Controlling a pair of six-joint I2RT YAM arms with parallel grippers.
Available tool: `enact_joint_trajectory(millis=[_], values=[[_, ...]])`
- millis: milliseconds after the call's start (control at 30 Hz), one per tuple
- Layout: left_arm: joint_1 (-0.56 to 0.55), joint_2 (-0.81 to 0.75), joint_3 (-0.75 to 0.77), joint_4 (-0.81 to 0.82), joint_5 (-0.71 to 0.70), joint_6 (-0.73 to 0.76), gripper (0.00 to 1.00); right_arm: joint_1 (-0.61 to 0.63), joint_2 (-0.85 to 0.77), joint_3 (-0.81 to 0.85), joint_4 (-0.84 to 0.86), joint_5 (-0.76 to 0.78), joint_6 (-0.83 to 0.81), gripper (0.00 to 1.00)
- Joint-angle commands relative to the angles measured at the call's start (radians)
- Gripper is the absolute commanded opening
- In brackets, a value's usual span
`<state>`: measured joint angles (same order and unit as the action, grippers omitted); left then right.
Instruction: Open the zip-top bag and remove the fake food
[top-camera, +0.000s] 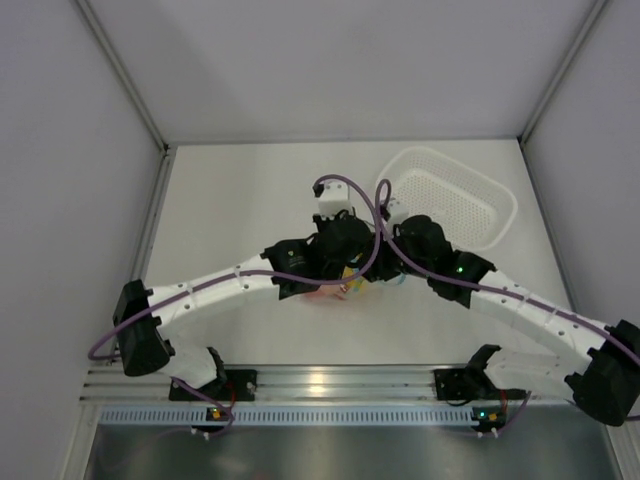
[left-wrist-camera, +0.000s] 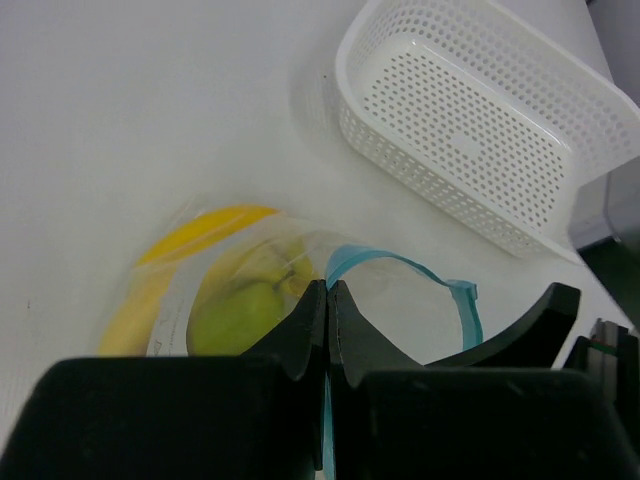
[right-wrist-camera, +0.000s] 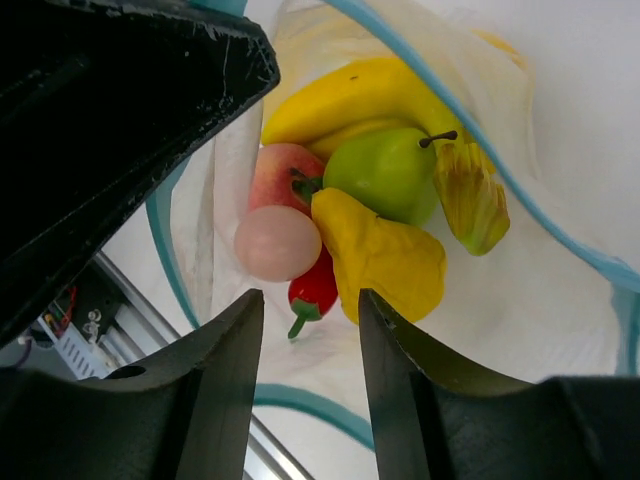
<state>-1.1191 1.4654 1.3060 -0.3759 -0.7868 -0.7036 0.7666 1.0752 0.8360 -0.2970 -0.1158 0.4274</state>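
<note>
The zip-top bag (left-wrist-camera: 400, 262) is held up open by its rim, its light blue zip strip spread into a loop. My left gripper (left-wrist-camera: 328, 288) is shut on one side of that strip. A green pear (left-wrist-camera: 235, 312) and a yellow banana (left-wrist-camera: 165, 285) show through the plastic. My right gripper (right-wrist-camera: 310, 298) is open and empty at the bag's mouth (right-wrist-camera: 300, 402). Just beyond its tips lie a red chili (right-wrist-camera: 315, 288), a pink ball (right-wrist-camera: 277, 243), a yellow piece (right-wrist-camera: 385, 255), the pear (right-wrist-camera: 385, 175) and the banana (right-wrist-camera: 370, 95). In the top view both grippers (top-camera: 350, 272) meet over the bag and hide most of it.
A white perforated basket (top-camera: 455, 195) stands just right of and behind the bag; it also shows in the left wrist view (left-wrist-camera: 480, 120). The left gripper's black body (right-wrist-camera: 120, 120) fills the upper left of the right wrist view. The metal rail (top-camera: 320, 385) runs along the near edge.
</note>
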Motion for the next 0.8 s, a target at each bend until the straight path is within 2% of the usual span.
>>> enact_joint_trajectory(millis=[0, 233, 433, 600, 767], values=[[0.004, -0.025, -0.014, 0.026, -0.037, -0.051, 0.0, 0.051, 0.052, -0.011, 0.145, 0.074, -0.029, 0.44], [0.007, -0.037, -0.06, 0.025, 0.003, -0.031, 0.0, 0.079, 0.097, -0.141, 0.336, 0.159, -0.122, 0.56], [0.025, -0.039, -0.094, 0.025, 0.081, -0.025, 0.0, 0.079, 0.12, -0.236, 0.527, 0.122, -0.171, 0.62], [0.035, -0.04, -0.134, 0.026, 0.101, -0.042, 0.0, 0.082, 0.19, -0.259, 0.628, 0.041, -0.135, 0.66], [0.039, -0.046, -0.168, 0.026, 0.113, -0.063, 0.0, 0.137, 0.279, -0.267, 0.717, 0.094, -0.078, 0.66]])
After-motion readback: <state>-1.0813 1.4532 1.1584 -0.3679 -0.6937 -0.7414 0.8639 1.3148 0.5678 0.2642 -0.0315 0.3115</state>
